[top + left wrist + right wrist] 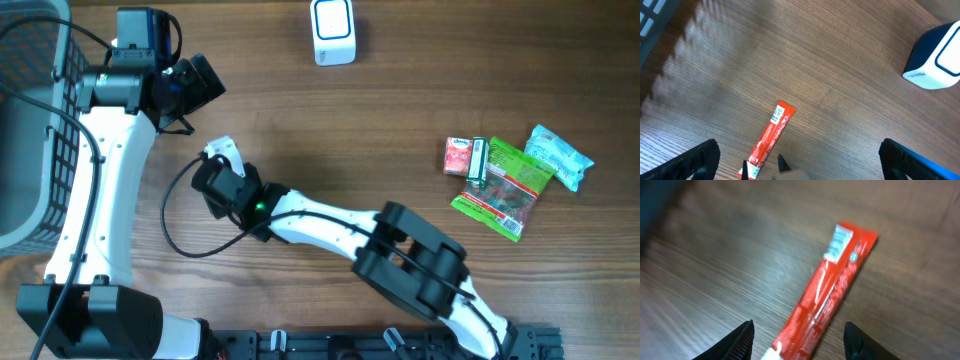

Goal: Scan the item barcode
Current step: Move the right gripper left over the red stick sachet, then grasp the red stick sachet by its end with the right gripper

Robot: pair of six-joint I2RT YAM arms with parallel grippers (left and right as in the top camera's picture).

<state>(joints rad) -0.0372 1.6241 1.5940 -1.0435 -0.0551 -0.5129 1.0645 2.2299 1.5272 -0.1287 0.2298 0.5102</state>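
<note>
Right fingers [740, 342] spread, straddling red stick packet [832, 295] lying flat on counter [730, 255], not touching it. Left fingers [697, 160] spread wide.

Brown wooden table [400, 110] under soft, even light.
The tabletop fills most of every view, and no wall or window shows. Its fine, straight grain runs along the length of the top in the overhead view, and the finish is matt with only a faint sheen. A grey mesh basket [30, 150] stands at the left edge. In the left wrist view a blurred, jagged shadow falls on the wood beside the basket.
</note>
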